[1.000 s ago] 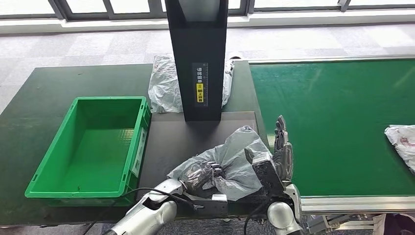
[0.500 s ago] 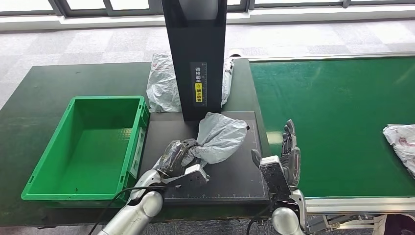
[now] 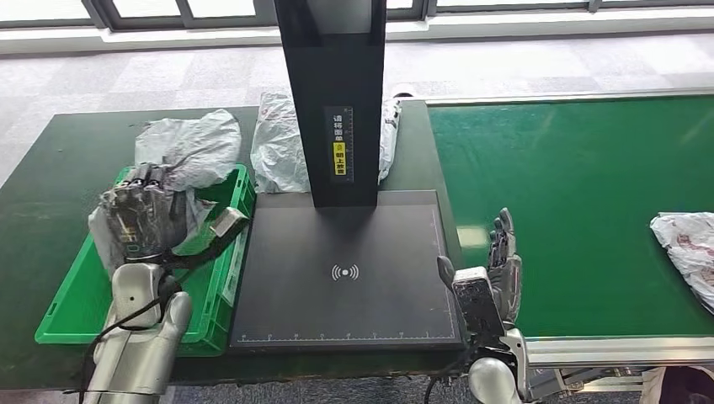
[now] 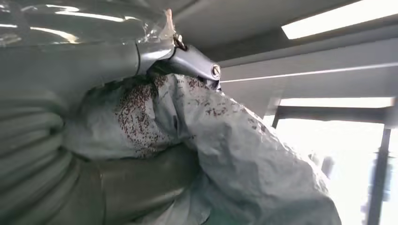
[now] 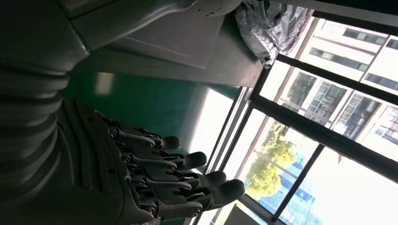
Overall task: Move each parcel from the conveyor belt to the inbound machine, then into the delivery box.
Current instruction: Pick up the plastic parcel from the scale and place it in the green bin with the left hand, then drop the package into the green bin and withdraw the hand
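Left hand [image 3: 139,220]: you have swung it, grey parcel [image 3: 189,150] gripped, from the scanner plate [image 3: 345,273] to above the green crate [image 3: 71,295]. Right hand [image 3: 497,273]: shifted slightly toward the belt.

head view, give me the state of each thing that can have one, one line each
left robot hand: raised over the crate, gripping a parcel
grey parcel: held up, hanging above the crate's far end
green crate: open, what shows of its floor is bare
scanner platform: nothing on it
right robot hand: open, fingers straight, holding nothing
parcel on belt: lying at the belt's right edge
parcel behind scanner post: lying on the table
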You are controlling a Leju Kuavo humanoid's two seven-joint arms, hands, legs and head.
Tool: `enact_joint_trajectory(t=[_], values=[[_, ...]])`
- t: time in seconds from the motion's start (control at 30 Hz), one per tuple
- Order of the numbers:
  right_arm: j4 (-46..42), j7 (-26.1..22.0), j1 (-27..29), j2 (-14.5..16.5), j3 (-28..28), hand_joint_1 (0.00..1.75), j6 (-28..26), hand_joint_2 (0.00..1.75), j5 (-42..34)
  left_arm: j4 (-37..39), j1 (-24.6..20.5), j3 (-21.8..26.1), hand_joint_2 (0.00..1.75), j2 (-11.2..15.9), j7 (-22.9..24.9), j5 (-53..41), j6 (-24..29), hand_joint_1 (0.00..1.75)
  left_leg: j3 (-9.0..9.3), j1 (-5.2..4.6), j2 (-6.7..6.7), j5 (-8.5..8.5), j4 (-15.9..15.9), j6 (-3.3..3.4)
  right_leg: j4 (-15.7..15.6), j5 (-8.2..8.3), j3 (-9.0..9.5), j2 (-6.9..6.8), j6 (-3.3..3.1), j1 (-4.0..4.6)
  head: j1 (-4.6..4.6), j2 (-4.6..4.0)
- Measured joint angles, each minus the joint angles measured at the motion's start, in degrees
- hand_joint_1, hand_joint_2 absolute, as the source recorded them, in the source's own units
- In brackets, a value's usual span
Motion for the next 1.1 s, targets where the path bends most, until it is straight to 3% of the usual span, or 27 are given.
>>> enact_joint_trajectory(t=[0.07, 0.13, 0.37, 0.47, 0.53, 0.6, 0.67, 0.7, 0.8, 0.97, 1.1], values=[[-0.4, 0.5, -0.2, 0.2, -0.6, 0.0, 0.0, 1.75, 0.3, 1.3, -0.4, 0.1, 1.75, 2.3, 4.1, 0.0, -0.1, 1.75, -0.01, 0.01, 0.03, 0.02, 0.0, -0.02, 0.0, 0.03, -0.03, 0.04, -0.05, 0.02, -0.01, 0.01], [-0.7, 0.8, -0.3, 0.3, -0.9, 0.0, 0.0, 1.75, 0.3, 2.2, -0.7, 0.1, 1.75, 3.9, 4.9, -0.1, -0.1, 1.75, -0.03, 0.02, -0.05, 0.04, 0.0, -0.02, 0.0, 0.03, -0.02, -0.05, -0.05, 0.03, 0.01, 0.01], [-1.8, 1.0, -0.2, 0.9, -1.6, 0.0, 0.5, 1.75, 0.7, 5.3, -1.9, -0.6, 1.75, 7.3, 8.9, -0.1, -0.2, 1.75, -0.04, 0.0, 0.07, 0.0, 0.0, -0.02, 0.0, 0.04, -0.1, 0.1, -0.04, 0.02, 0.02, -0.01], [-2.8, 1.5, -0.1, 1.5, -2.9, 0.0, 0.6, 1.75, 1.6, 8.7, -3.7, -1.3, 1.75, 7.7, 9.7, -0.1, -2.9, 1.75, -0.04, -0.01, -0.02, 0.01, 0.0, -0.02, 0.0, 0.04, -0.1, 0.02, -0.04, 0.02, 0.01, 0.0], [-3.9, 2.0, 0.1, 1.9, -4.4, 0.0, 0.8, 1.75, 2.3, 13.6, -6.6, -2.0, 1.75, 7.1, 7.5, 0.1, -9.0, 1.07, -0.06, -0.01, -0.12, 0.02, 0.0, 0.0, -0.1, 0.04, -0.07, -0.08, -0.03, 0.01, 0.01, 0.0], [-5.1, 2.1, 0.3, 2.4, -6.4, 0.0, 1.6, 1.75, 3.1, 20.3, -10.3, -2.3, 1.75, 5.6, 2.1, 1.7, -18.5, 0.4, -0.07, -0.02, -0.21, 0.04, 0.0, 0.01, -0.1, 0.06, -0.02, -0.17, -0.01, 0.0, 0.01, 0.0], [-6.1, 2.0, 0.5, 2.9, -8.4, 0.0, 2.6, 1.75, 3.8, 26.8, -13.3, -2.2, 1.75, 3.7, -4.2, 4.1, -27.2, 0.4, -0.08, -0.02, -0.21, 0.05, 0.0, 0.02, -0.1, 0.1, 0.0, -0.18, 0.03, -0.01, 0.01, 0.0], [-6.5, 2.0, 0.7, 3.1, -9.3, 0.0, 2.9, 1.75, 4.0, 29.3, -14.3, -2.2, 1.75, 2.8, -6.3, 5.0, -29.9, 0.3, -0.08, -0.02, -0.19, 0.06, 0.1, 0.02, -0.1, 0.12, -0.01, -0.16, 0.05, -0.01, 0.02, 0.0], [-7.4, 2.2, 1.2, 3.4, -11.0, 0.0, 2.9, 1.75, 4.1, 34.6, -16.9, -2.1, 1.75, 0.7, -9.6, 7.5, -32.9, 0.0, -0.09, -0.04, -0.23, 0.06, 0.1, 0.02, -0.1, 0.13, -0.01, -0.16, 0.07, -0.02, 0.01, -0.01], [-11.6, 3.3, 4.9, 4.7, -14.6, 0.0, 4.8, 1.75, 2.1, 38.1, -21.1, -0.8, 1.75, -2.1, -16.0, 17.9, -38.2, 0.0, -0.37, -0.07, -1.48, 0.27, 0.1, 0.32, -0.1, -0.15, 0.06, -1.5, 0.26, -0.04, -0.01, 0.0], [-14.7, 3.3, 7.0, 5.9, -17.1, 0.0, 6.7, 0.0, 1.1, 38.0, -22.5, -0.8, 1.75, -3.5, -17.2, 24.7, -37.1, 0.0, -0.67, -0.1, -2.3, 0.45, 0.2, 0.57, -0.1, -0.24, 0.11, -2.34, 0.32, -0.2, -0.01, 0.0]])
